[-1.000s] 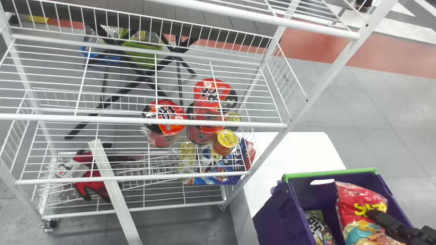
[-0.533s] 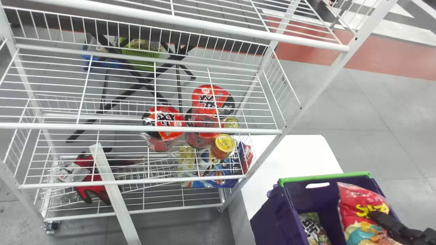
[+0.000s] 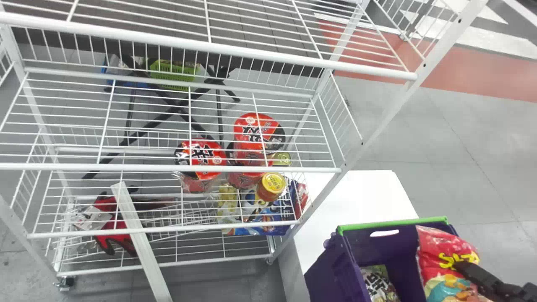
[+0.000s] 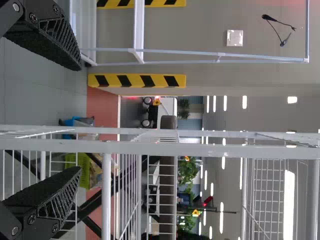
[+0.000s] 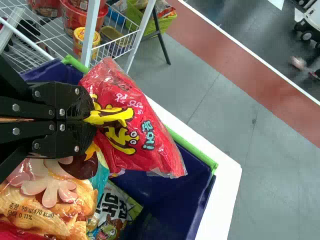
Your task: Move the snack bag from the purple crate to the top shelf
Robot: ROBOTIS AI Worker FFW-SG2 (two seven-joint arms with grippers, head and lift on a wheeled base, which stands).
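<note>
Bag (image 3: 434,251) in the head view: in or just over the crate (image 3: 392,243), nearer my right gripper (image 3: 458,266). Left wrist: my left gripper (image 4: 80,118) gapes, empty. Right wrist: I'm pinching the bag mid-length, long axis across the fingers (image 5: 75,137).

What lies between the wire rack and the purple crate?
Part of a white table lies between the wire rack and the purple crate, as the head view shows.

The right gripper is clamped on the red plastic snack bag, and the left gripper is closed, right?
The left gripper isn't closed: the left wrist view shows its two black fingers wide apart. The right gripper is indeed clamped on the bag.
</note>
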